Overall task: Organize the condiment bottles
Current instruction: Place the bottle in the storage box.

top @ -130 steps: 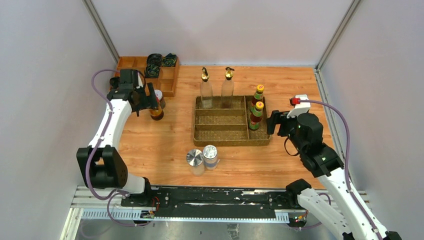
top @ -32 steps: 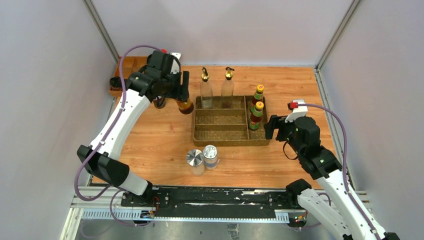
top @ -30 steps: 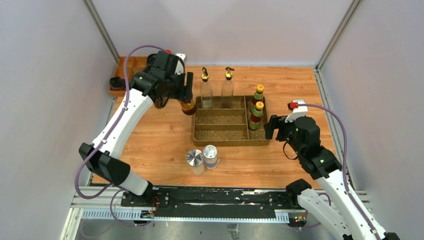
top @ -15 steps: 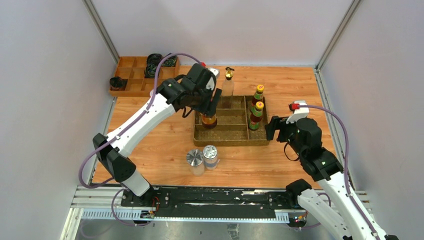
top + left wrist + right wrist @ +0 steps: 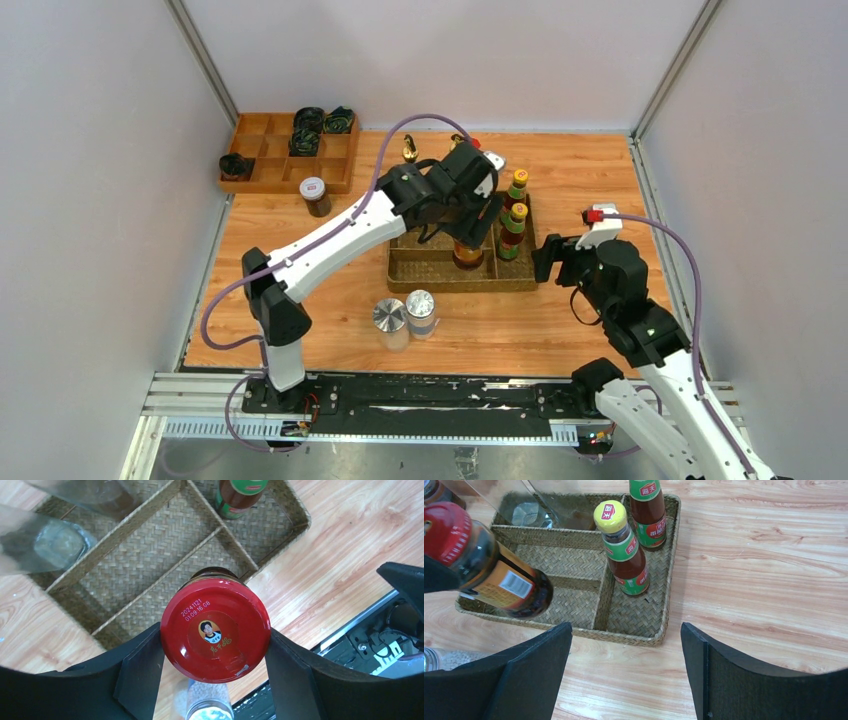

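Observation:
My left gripper (image 5: 470, 235) is shut on the red-lidded jar (image 5: 215, 630), gripping its lid from both sides. It holds the jar (image 5: 494, 575) tilted over the near compartments of the wicker tray (image 5: 440, 283). Two yellow-capped sauce bottles (image 5: 513, 228) stand in the tray's right compartment. One gold-spouted clear bottle (image 5: 409, 152) shows behind my arm; the other is mostly hidden. The white-lidded jar (image 5: 314, 194) stands on the table at the left. Two silver-lidded shakers (image 5: 405, 315) stand in front of the tray. My right gripper (image 5: 626, 670) is open and empty, just right of the tray.
A wooden divided box (image 5: 270, 160) sits at the back left with dark rolled cloth bundles (image 5: 305, 140) in it. My left arm stretches diagonally across the table over the tray. Grey walls close in the table on three sides.
My left gripper lifted the red-lidded jar from beside the wooden box and carried it right, over the wicker tray. The white-lidded jar is uncovered now. The right arm barely moved.

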You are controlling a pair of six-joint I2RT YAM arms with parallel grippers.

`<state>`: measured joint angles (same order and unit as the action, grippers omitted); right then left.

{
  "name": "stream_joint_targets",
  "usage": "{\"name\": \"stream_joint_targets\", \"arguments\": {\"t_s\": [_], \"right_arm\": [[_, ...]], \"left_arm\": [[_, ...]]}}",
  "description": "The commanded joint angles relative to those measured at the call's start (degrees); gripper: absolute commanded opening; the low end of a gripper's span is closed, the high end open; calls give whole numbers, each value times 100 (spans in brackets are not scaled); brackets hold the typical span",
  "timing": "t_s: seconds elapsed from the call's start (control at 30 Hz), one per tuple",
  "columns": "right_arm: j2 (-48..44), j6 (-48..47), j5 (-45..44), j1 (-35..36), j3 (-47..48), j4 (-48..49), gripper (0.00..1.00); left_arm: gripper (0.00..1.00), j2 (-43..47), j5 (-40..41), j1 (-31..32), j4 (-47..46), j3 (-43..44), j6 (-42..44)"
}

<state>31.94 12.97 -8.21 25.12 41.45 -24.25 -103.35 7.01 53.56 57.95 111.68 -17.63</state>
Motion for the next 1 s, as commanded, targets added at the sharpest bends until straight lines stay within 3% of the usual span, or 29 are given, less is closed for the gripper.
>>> {"name": "stream_joint_targets", "arguments": {"t_s": [0.0,0.53,0.97], "right_arm": [[-83,45,-124,87,-102,-115,85],[-48,54,-135,89,-159,-116,85],[-8,57,-115,89,-216,-71,85]], "left_arm": [[55,-169,125,84,-337,512,16],[54,-861,-119,-662,-363,1116,468],[54,-1089,-224,-715,-660,1008,558]]}}
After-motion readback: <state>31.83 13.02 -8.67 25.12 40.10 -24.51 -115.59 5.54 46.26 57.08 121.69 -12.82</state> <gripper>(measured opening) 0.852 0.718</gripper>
